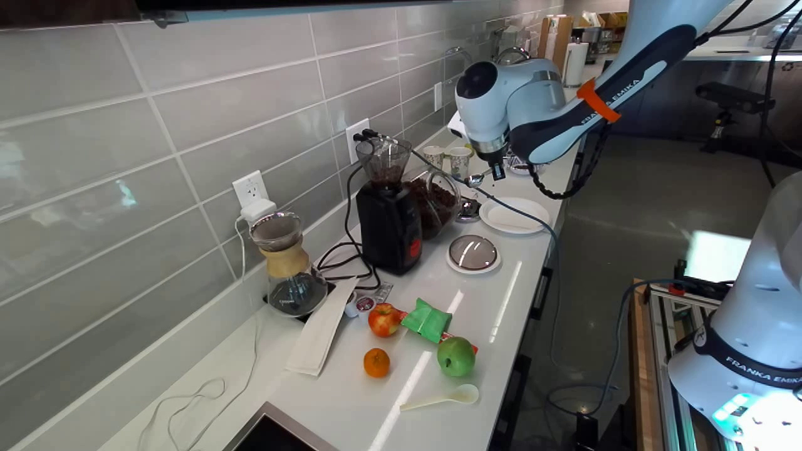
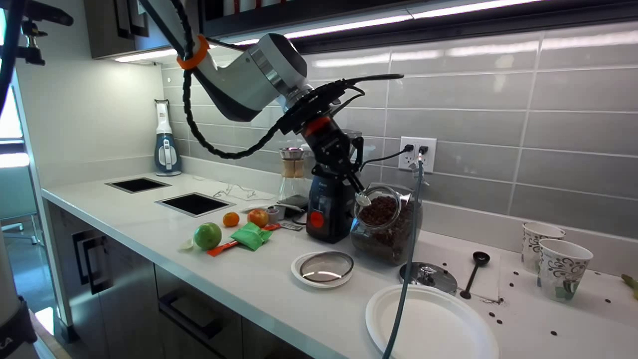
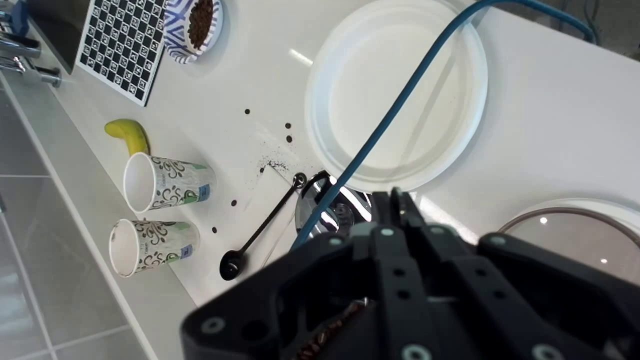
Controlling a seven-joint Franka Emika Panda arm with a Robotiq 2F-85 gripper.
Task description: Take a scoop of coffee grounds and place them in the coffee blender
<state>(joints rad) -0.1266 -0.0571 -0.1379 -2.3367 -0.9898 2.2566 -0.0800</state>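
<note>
The coffee blender is a black grinder (image 1: 390,228) with a clear hopper of dark beans; it also shows in an exterior view (image 2: 326,212). A clear jar of coffee (image 2: 381,244) lies tilted beside it, its round mouth facing outward. The black scoop (image 2: 472,275) lies on the counter, apart from the gripper; it also shows in the wrist view (image 3: 263,225). My gripper (image 2: 360,185) is at the jar's mouth, pointing down. It is shut on a small metal spoon (image 1: 474,180), whose shiny bowl shows below the fingertips. The spoon's contents cannot be seen. In the wrist view the fingertips (image 3: 396,200) nearly meet.
A blue cable (image 2: 409,249) crosses in front of the jar and over a white plate (image 2: 478,324). A metal lid (image 2: 433,276), a sieve (image 2: 326,267) on a dish and paper cups (image 2: 563,269) stand nearby. Fruit and a green packet (image 1: 427,320) lie beyond the grinder.
</note>
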